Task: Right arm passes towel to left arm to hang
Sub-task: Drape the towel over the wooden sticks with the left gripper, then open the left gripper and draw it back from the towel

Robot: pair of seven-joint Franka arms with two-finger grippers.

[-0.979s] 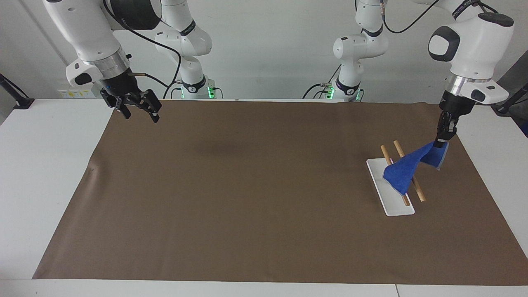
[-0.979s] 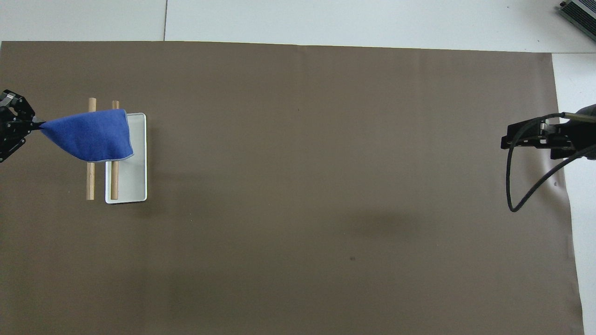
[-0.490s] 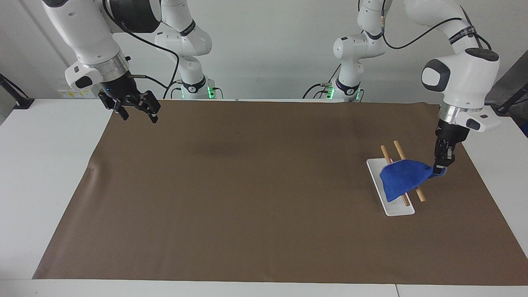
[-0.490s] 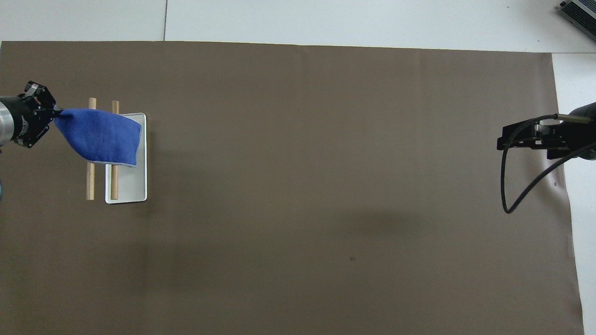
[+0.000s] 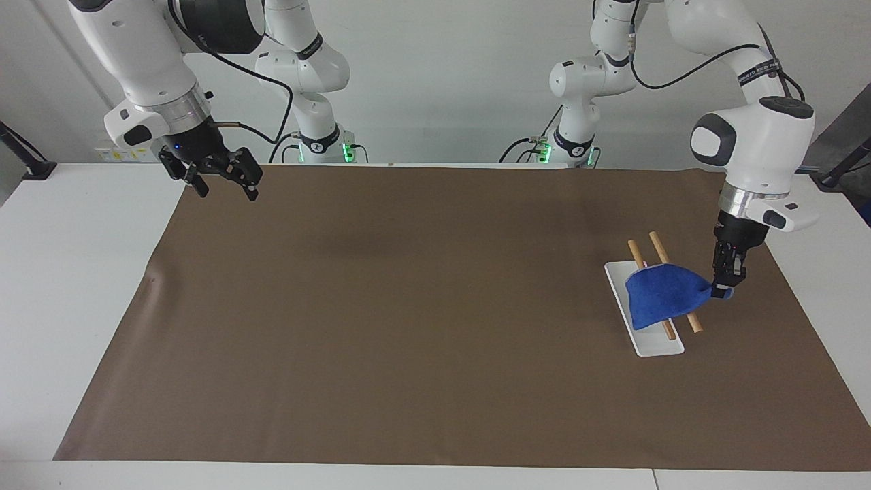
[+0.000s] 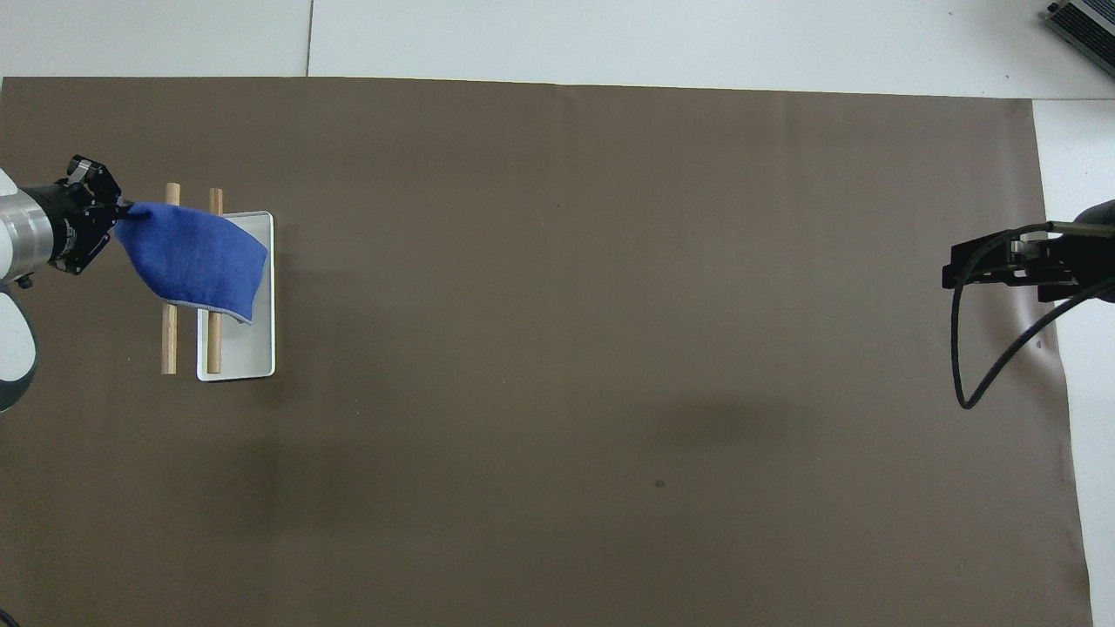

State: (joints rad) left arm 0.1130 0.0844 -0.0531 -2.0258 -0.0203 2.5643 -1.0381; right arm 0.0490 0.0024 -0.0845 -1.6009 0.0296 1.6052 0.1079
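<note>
The blue towel (image 5: 661, 295) lies draped over the two wooden rods (image 5: 687, 316) of the rack with the white base (image 5: 654, 346), at the left arm's end of the table. It also shows in the overhead view (image 6: 196, 261), across both rods (image 6: 169, 340). My left gripper (image 5: 724, 288) is shut on the towel's corner, low beside the rods on the side away from the white base (image 6: 235, 357); it also shows in the overhead view (image 6: 113, 218). My right gripper (image 5: 221, 178) is open and empty, raised over the mat's corner at the right arm's end (image 6: 962, 266).
A brown mat (image 5: 408, 327) covers most of the white table (image 5: 61, 272). A black cable (image 6: 984, 366) hangs in a loop from the right arm. A grey device (image 6: 1080, 26) lies at the table's corner farthest from the robots.
My left gripper has come down and moved farther from the robots with the towel's corner, so the towel has settled lower over both rods. The right gripper has drifted slightly.
</note>
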